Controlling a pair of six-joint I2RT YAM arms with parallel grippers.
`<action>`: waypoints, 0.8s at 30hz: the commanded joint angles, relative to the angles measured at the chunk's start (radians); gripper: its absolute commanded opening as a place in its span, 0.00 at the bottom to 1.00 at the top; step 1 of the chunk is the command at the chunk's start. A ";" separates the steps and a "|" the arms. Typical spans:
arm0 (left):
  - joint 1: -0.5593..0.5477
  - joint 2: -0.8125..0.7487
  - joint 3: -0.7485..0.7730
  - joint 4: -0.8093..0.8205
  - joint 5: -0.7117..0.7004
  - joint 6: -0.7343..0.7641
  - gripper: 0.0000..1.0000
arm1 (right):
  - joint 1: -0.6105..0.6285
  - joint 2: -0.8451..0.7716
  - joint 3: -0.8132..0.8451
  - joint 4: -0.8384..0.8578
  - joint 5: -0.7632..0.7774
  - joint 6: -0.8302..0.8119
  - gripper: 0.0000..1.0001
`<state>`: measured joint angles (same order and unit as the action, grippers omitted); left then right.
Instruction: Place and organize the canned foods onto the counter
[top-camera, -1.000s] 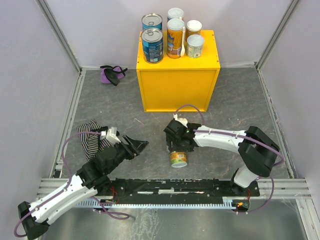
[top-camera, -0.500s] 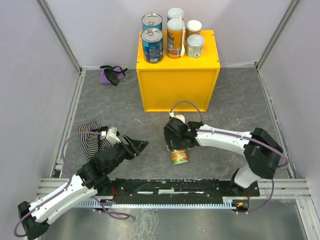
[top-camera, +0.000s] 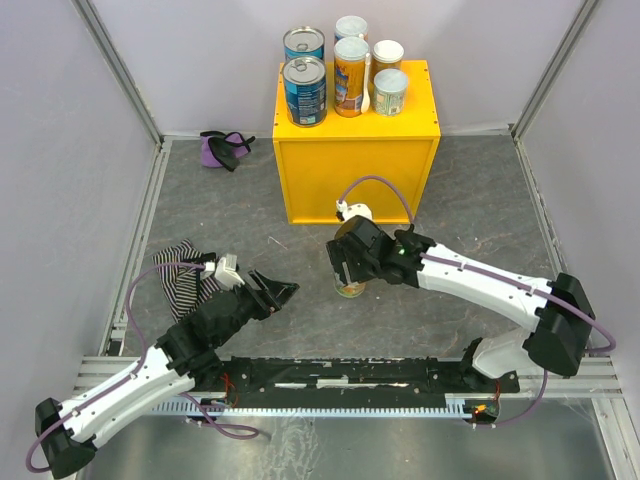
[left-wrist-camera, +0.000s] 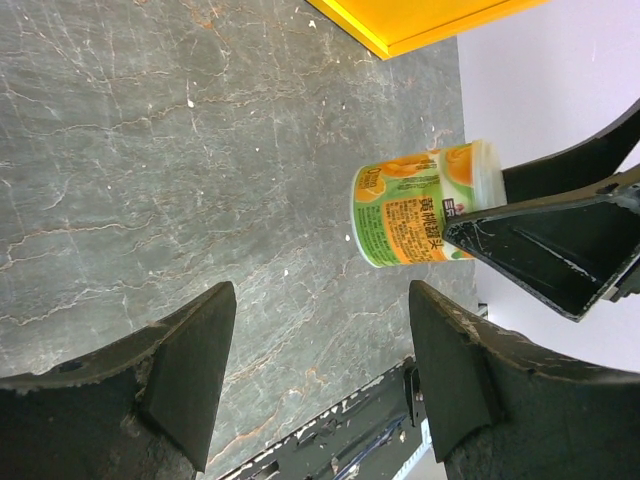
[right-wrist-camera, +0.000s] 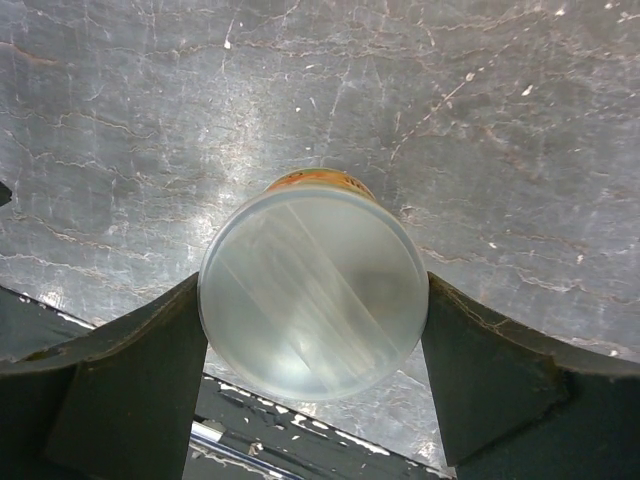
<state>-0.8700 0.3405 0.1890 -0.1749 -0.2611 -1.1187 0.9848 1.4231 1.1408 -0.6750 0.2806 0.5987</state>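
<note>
My right gripper (top-camera: 347, 268) is shut on a short green-and-orange can (top-camera: 351, 288), fingers on either side of its pale lid (right-wrist-camera: 312, 290). The left wrist view shows that can (left-wrist-camera: 415, 205) from the side, with the right arm's black finger (left-wrist-camera: 540, 245) against it. It is held over the grey floor just in front of the yellow counter (top-camera: 355, 180). On the counter's top stand two blue cans (top-camera: 305, 90), two tall orange ones (top-camera: 350, 75), a short orange one (top-camera: 387, 52) and a pale-green one (top-camera: 390, 90). Left of the held can, my left gripper (top-camera: 280, 290) is open and holds nothing (left-wrist-camera: 320, 350).
A purple cloth bundle (top-camera: 224, 148) lies at the back left by the wall. A striped cloth (top-camera: 178, 275) lies beside my left arm. The black mounting rail (top-camera: 340, 375) runs along the near edge, and pale walls close in both sides.
My right arm has carried the green-and-orange can away from the near rail and toward the counter. The left arm has barely moved.
</note>
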 joint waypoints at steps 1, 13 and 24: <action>0.006 0.010 0.001 0.064 -0.018 -0.022 0.76 | 0.004 -0.062 0.100 0.004 0.064 -0.050 0.01; 0.006 0.020 0.009 0.065 -0.014 -0.019 0.76 | 0.003 -0.075 0.338 -0.120 0.156 -0.121 0.01; 0.006 0.036 0.025 0.065 -0.009 -0.008 0.76 | -0.089 -0.055 0.613 -0.210 0.212 -0.217 0.01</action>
<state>-0.8700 0.3706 0.1890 -0.1543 -0.2607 -1.1187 0.9478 1.4067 1.6268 -0.9176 0.4255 0.4351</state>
